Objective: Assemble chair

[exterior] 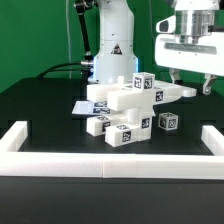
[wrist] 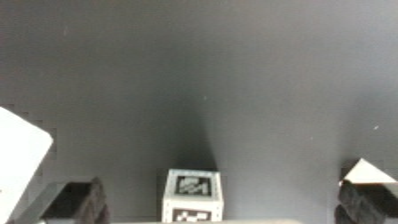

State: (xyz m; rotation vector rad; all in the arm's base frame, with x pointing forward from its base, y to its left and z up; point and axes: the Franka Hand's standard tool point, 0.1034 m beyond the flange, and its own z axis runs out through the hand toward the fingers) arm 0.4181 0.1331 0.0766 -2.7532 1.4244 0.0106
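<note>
Chair [exterior: 128, 108] of white pieces, mostly put together, near the middle of the black surface [exterior: 40, 105], tags facing various ways. Flat panel [exterior: 165, 93] jutting from the frame toward the exterior view's right, tilted up on blocks beneath; short blocky pieces [exterior: 112, 128] at the front of the frame, joined to it. Legs and bars joined into one frame. Judged from this: assembly well advanced, with little more than the loose tagged block left to fit.

End effector [exterior: 188, 78] above the panel's far end, jaws spread wide, gripping nothing, apart from the pieces. Wrist view: dark fingertips [wrist: 80, 200] at the frame's edge, one tagged white block [wrist: 192, 194] between them on the surface, further white corners at either side.

No containers in sight. White border rail [exterior: 110, 158] along the front and sides of the surface, holding nothing.
</note>
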